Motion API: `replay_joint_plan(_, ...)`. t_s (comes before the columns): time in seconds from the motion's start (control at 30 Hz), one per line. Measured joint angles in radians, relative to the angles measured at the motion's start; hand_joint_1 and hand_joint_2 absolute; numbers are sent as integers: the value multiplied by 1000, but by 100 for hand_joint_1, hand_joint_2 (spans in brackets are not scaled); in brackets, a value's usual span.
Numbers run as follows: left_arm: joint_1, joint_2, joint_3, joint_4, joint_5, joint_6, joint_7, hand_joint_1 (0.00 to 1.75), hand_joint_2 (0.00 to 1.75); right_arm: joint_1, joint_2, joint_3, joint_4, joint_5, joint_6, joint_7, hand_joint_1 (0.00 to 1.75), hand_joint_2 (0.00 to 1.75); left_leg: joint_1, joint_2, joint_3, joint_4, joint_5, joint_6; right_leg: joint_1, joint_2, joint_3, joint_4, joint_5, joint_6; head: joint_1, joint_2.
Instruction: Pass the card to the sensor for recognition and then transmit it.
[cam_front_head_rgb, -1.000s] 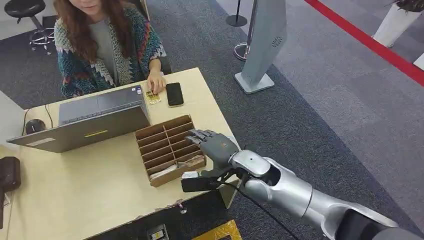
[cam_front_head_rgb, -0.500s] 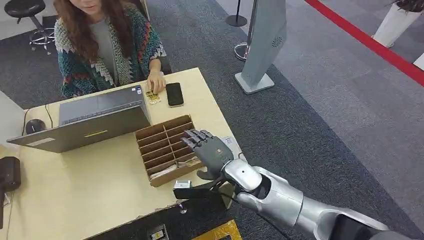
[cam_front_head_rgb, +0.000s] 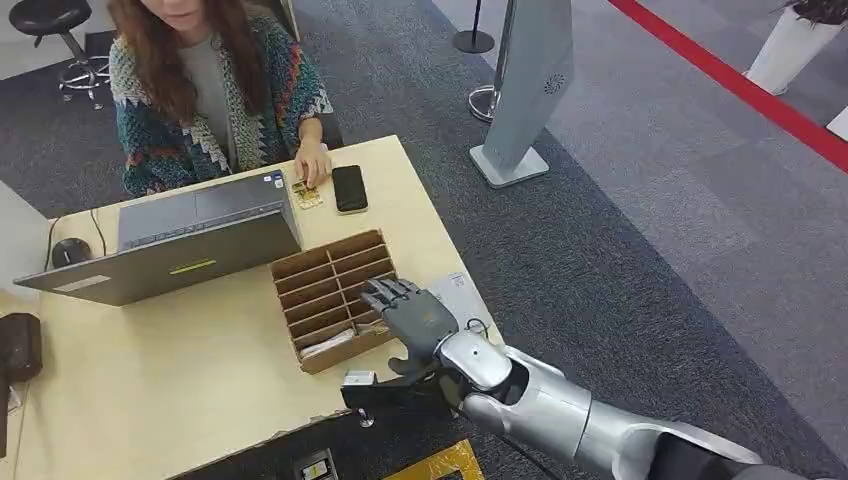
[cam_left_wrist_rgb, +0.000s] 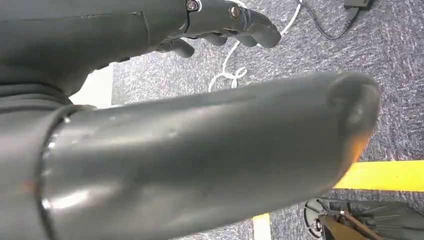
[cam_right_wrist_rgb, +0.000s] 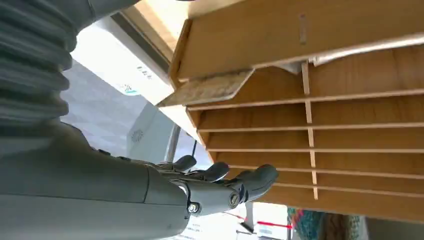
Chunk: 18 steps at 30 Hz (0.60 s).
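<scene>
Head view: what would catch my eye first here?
The silver arm's dark right robot hand, fingers spread, hovering over the near end of a wooden slotted box on a pale desk. Behind the box stands an open laptop, with a person in a patterned cardigan seated across the desk.

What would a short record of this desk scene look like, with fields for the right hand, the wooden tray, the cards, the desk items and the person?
right hand: the right hand hovers over the near right part of the tray, fingers apart, nothing in it
tray: wooden slotted tray on the desk, in front of the laptop
cards: card lying in the nearest slot
desk items: open laptop, black phone, mouse
person: seated behind the desk, one hand resting by the phone
left hand: left hand hangs above grey carpet, fingers extended
</scene>
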Motion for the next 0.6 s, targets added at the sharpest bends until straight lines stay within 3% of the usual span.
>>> replay_joint_plan(0.1,0,0,0,0,0,-1,0,0,0,0,3,3,11,-2,5,3,0,175,0,0,0,0,0,0,0,0,0,0,0,0,0,0)
replay_joint_plan(0.13,0,0,0,0,0,-2,0,0,0,0,3,3,14,-8,9,6,115,175,0,0,0,0,0,0,0,0,0,0,0,0,0,0)
replay_joint_plan(0.17,0,0,0,0,0,-2,0,0,0,0,3,3,17,-14,10,12,166,175,0,0,0,0,0,0,0,0,0,0,0,0,0,0)
replay_joint_plan(0.23,0,0,0,0,0,-2,0,0,0,-1,3,3,22,-25,10,21,175,175,0,0,0,0,0,0,0,0,0,0,0,0,0,0)
replay_joint_plan(0.6,0,0,0,0,10,0,1,0,0,-3,3,-6,46,-53,-32,51,175,175,0,0,0,0,0,0,0,0,0,0,0,0,0,0)
